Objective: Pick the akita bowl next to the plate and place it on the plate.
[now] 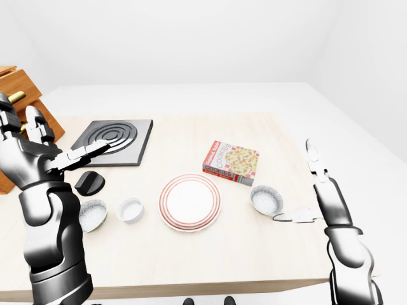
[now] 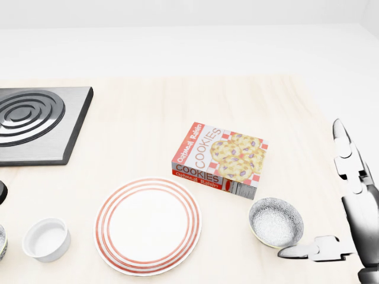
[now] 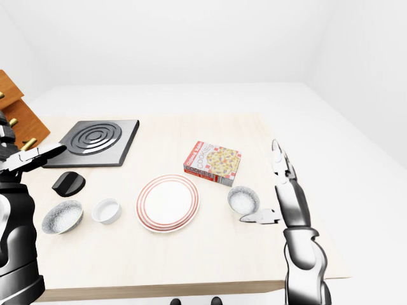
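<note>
A speckled grey akita bowl [image 2: 275, 222] sits upright on the wooden table, just right of the red-ringed white plate [image 2: 148, 225], which is bare. My right hand [image 2: 320, 195] is open to the right of this bowl, its thumb [image 2: 308, 249] lying low by the bowl's lower right rim and its fingers [image 2: 346, 154] raised; nothing is held. A second speckled bowl [image 1: 92, 215] lies far left of the plate. My left hand [image 1: 54, 143] is open and raised at the left edge of the left-eye view, above that second bowl.
A cookie box [image 2: 222, 157] lies flat just above the bowl and plate. A white ramekin [image 2: 46, 238] sits left of the plate, with a black object [image 1: 90, 182] above it. A dark stove plate [image 2: 32, 121] is at upper left, beside a wooden cabinet [image 1: 19, 89].
</note>
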